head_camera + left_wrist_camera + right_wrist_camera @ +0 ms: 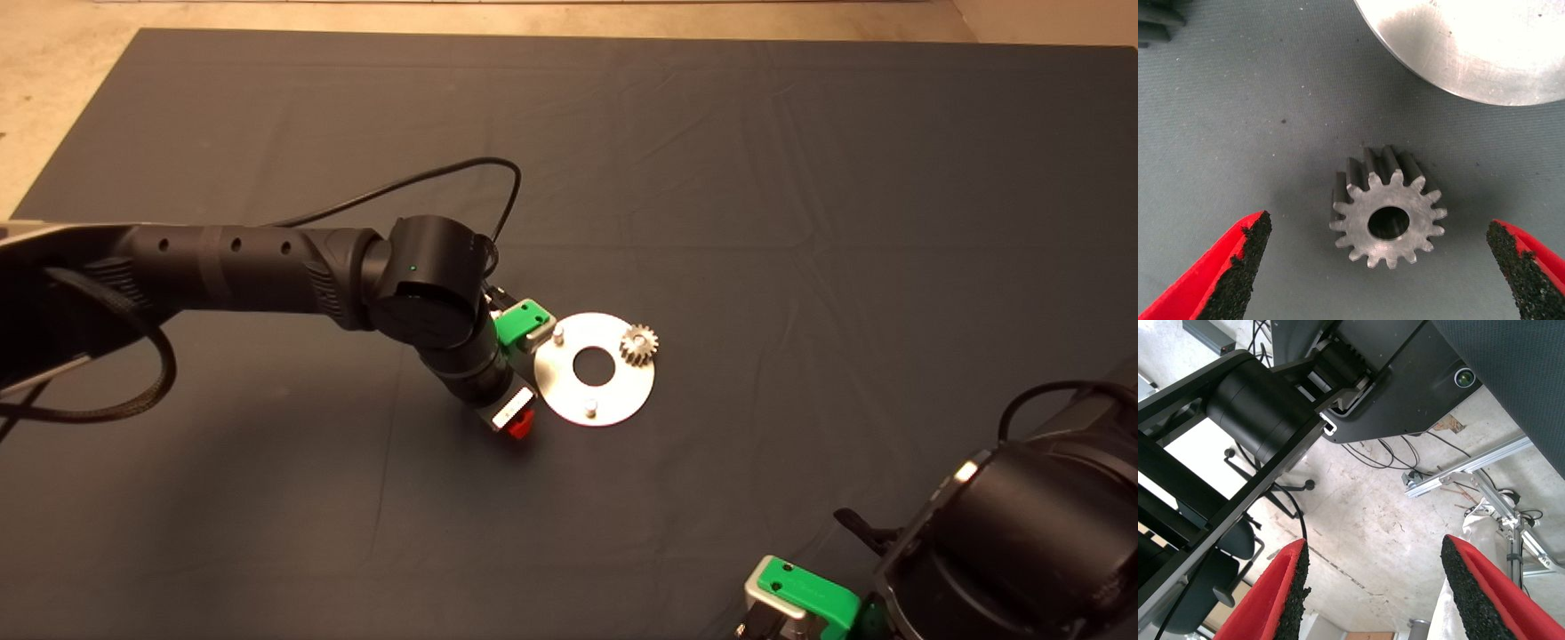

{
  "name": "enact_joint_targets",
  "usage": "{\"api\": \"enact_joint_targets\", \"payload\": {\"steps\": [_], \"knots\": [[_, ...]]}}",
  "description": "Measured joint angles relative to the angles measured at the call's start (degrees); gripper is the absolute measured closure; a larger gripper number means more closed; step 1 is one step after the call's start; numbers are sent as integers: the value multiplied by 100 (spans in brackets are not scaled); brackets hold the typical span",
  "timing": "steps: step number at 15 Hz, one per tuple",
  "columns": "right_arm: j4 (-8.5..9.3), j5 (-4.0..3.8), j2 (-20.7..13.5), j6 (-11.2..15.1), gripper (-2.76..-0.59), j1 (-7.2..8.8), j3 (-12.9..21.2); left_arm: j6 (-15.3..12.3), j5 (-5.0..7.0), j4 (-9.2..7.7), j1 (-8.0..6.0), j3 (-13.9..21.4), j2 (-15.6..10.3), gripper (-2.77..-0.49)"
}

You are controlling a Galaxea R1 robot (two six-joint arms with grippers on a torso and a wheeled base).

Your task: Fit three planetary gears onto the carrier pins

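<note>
left claw open over a loose gear, one gear already on the disc

the left gripper (520, 373) reaches in from the left edge of the mat (800, 178) and hangs just beside the left rim of the disc (622, 391). its red fingers (1238, 267) are spread wide apart, and in the left wrist view a planetary gear (1388, 210) lies flat on the mat between them, touching neither pad. this gear sits close to the disc's rim (1485, 53) but apart from it, with its centre hole facing up. the toothed edge of another gear (1158, 20) shows at the corner of that same view, also on the mat.

in the head view the shiny disc lies flat near the middle of the mat. a mounted gear (638, 343) sits at the disc's upper right, over its edge. two carrier pins stand bare: one (558, 335) at the upper left beside the gripper, the other (590, 408) at the lower edge.

the right gripper (800, 600) waits at the lower right edge of the mat. its fingers (1281, 593) stand apart, holding nothing, and its wrist view shows floor, cables and an office chair beyond the table.
</note>
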Motion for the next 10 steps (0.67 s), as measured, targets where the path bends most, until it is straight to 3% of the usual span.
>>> {"api": "enact_joint_targets", "payload": {"steps": [10], "knots": [[0, 0, 0, -13, -145, 0, 9, 240, -1, 124, 4, -157, -89, -232]]}}
